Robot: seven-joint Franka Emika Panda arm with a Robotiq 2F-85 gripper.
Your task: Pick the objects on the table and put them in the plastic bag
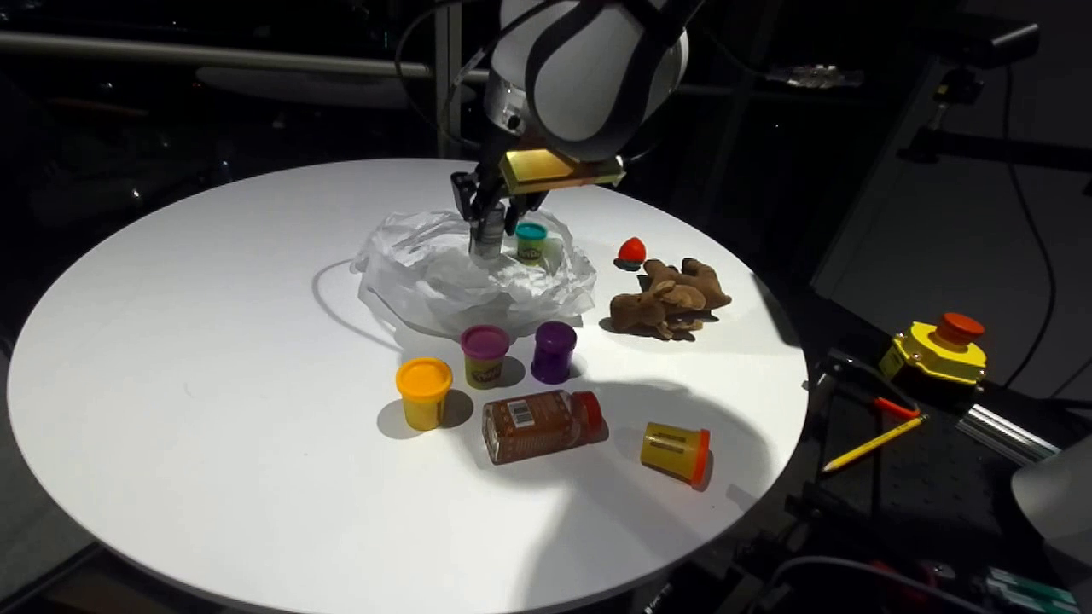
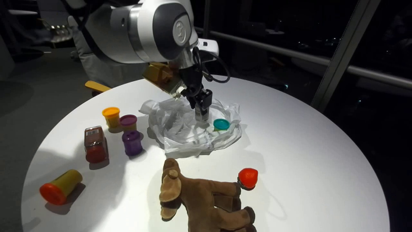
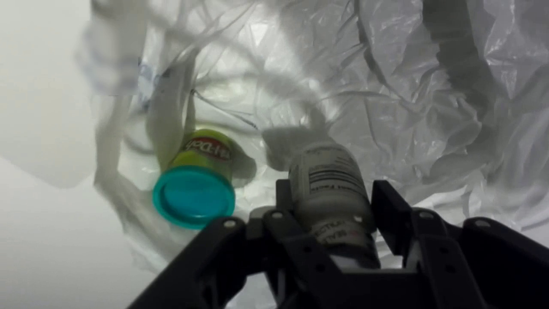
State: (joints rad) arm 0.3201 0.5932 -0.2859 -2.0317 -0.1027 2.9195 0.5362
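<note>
My gripper [image 3: 332, 206] is shut on a small white bottle [image 3: 324, 171], whose lower end points down over the plastic bag [image 1: 426, 286]. Whether the bottle touches the film is unclear. Beside it, inside the crumpled bag, stands a teal-lidded cup [image 3: 194, 195]. Outside on the table [image 1: 213, 367] are a yellow cup [image 1: 424, 392], a cup with a purple-pink lid [image 1: 485, 356] and a purple cup [image 1: 554, 351]. A brown container [image 1: 533, 424] with a red cap and a yellow cup with orange lid [image 1: 674, 452] lie on their sides. The brown toy [image 2: 206, 199] lies near the red piece [image 2: 248, 178].
A gold-coloured block [image 1: 559, 170] sits on the wrist just above the fingers. Past the round table's edge, a yellow box with a red button [image 1: 938, 354] and a pencil [image 1: 874, 443] rest on a dark surface. A window rail [image 2: 273, 48] runs behind the table.
</note>
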